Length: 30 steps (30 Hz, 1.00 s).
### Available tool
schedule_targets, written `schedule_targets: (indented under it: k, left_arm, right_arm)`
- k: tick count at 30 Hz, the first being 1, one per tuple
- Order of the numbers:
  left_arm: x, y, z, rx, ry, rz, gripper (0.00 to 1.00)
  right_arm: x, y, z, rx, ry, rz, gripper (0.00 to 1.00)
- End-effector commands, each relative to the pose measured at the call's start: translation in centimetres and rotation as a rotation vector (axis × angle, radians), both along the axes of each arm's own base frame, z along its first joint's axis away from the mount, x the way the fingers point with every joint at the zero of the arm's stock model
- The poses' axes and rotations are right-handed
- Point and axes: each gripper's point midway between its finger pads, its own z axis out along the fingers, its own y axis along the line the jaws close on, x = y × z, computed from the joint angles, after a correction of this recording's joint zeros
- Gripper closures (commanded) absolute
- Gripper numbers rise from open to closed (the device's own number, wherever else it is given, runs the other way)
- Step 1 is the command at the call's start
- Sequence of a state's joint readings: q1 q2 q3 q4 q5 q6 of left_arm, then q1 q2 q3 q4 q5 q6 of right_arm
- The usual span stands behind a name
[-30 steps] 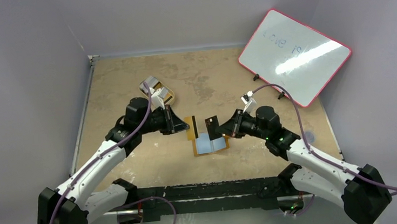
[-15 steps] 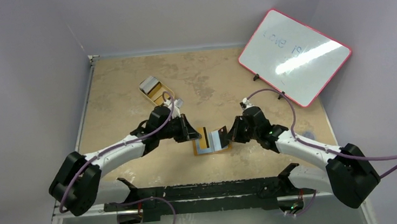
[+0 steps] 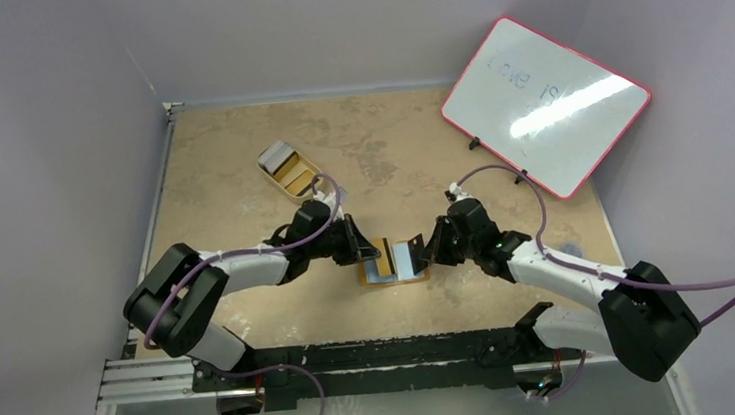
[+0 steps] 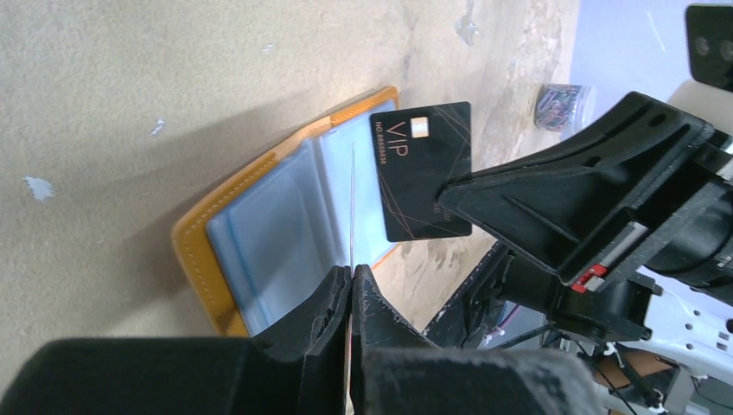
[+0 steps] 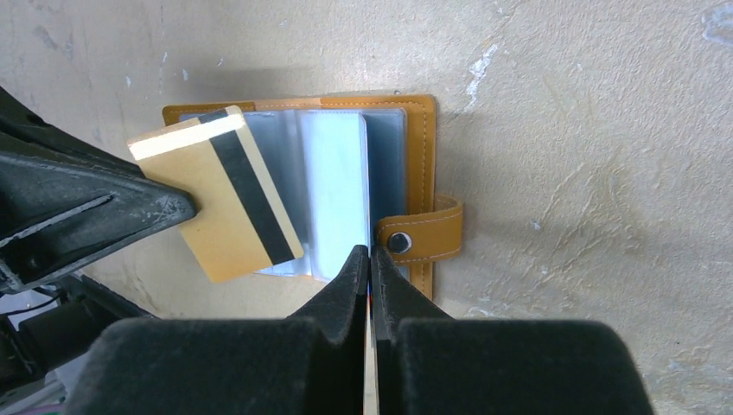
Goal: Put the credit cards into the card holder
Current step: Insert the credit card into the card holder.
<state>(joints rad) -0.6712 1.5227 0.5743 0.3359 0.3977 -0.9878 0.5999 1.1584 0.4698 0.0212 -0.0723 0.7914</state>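
- left gripper [image 4: 352,275] is clenched on a gold card [image 5: 200,206] with a black stripe, which is tilted over the open holder's left half
- right gripper [image 5: 370,256] is clenched on a black vip card [image 4: 423,170], held upright near the holder's strap side
- the tan card holder [image 3: 396,276] lies open and flat on the table [image 3: 237,139] between the two grippers, pale blue pockets up and snap strap [image 5: 423,235] out
- both arms reach low and inward, forearms near level, fingertips facing each other
- more cards sit in a cream tray [image 3: 289,168], well behind the left arm
- each wrist camera sees its own card edge-on, as a thin line
- whether either card touches a pocket cannot be told
- the whiteboard [image 3: 547,101] writing is too faint to read
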Motion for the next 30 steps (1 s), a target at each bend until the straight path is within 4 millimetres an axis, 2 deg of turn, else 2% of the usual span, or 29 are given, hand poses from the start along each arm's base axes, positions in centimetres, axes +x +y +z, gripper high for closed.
schedule_targets:
  k: [1, 6, 18, 25, 30]
  left_arm:
    - [0.6, -0.2, -0.5, 0.006, -0.026, 0.015, 1.00]
    - [0.3, 0.1, -2.0, 0.030, 0.001, 0.015, 1.00]
    - [-0.7, -0.5, -3.4, 0.033, 0.028, -0.082, 1.00]
    - [-0.1, -0.2, -4.1, 0.109, 0.017, -0.098, 1.00]
    - [0.4, -0.8, -4.1, 0.107, 0.024, -0.100, 1.00]
  right_arm:
    - [0.3, -0.6, -0.1, -0.025, -0.029, -0.013, 1.00]
    - [0.3, -0.6, 0.1, -0.019, -0.036, -0.014, 1.00]
    - [0.3, -0.6, -0.2, -0.026, -0.031, -0.015, 1.00]
    - [0.3, -0.6, -0.1, -0.025, -0.032, -0.012, 1.00]
    - [0.5, -0.6, 0.3, -0.025, -0.040, -0.012, 1.00]
